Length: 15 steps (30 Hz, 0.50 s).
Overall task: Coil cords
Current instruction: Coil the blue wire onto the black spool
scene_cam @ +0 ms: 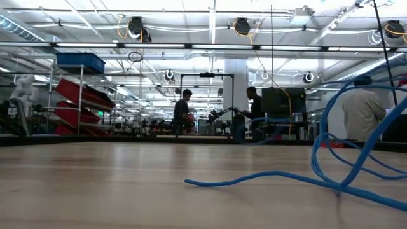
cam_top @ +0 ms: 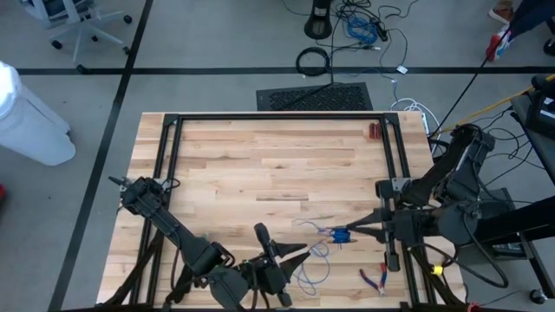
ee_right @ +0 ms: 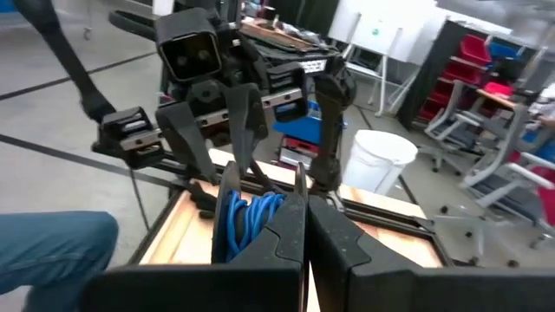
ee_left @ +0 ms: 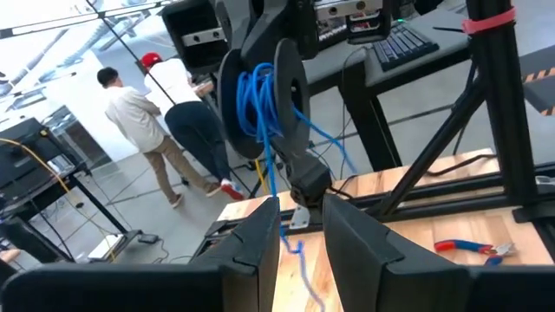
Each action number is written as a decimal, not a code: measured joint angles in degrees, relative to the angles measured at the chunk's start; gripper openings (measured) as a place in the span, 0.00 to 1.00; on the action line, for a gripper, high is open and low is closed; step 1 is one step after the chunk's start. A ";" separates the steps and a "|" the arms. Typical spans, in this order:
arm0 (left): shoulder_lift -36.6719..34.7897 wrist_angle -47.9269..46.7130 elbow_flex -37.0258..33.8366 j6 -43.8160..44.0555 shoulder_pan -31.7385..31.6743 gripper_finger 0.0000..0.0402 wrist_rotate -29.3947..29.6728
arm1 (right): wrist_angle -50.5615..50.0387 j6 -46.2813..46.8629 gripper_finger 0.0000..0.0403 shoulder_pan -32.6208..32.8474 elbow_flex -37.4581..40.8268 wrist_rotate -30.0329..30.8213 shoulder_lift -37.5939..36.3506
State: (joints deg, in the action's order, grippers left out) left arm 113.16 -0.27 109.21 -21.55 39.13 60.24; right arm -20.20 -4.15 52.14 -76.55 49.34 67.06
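Right hand (cam_top: 354, 233) is clamped shut on the cord (cam_top: 314, 260) spool above the desk (cam_top: 260, 165); left hand (cam_top: 305, 252), partly open, holds nothing. Loose loops may tangle if winding proceeds unguided.

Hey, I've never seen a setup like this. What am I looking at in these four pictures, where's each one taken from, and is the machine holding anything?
It is a robot with two dark arms at a wooden table. One picture looks straight down, one looks level across the tabletop, and two come from cameras on the arms' wrists. The right gripper is shut on a spool with a blue cord wound in loops around it; whether it pinches the cord is unclear. The rest of the cord trails loose on the table. The left gripper faces it, fingers open at the trailing cord. Red-handled pliers lie by the right arm. People stand in the room behind.
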 joint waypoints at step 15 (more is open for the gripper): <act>0.00 5.57 0.00 -0.34 -1.26 0.24 -8.12 | 8.51 -5.69 0.00 -0.07 0.00 -2.06 3.48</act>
State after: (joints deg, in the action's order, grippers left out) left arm 113.16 5.30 109.21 -21.89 37.88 52.12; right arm -11.69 -9.84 52.07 -76.55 47.28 70.54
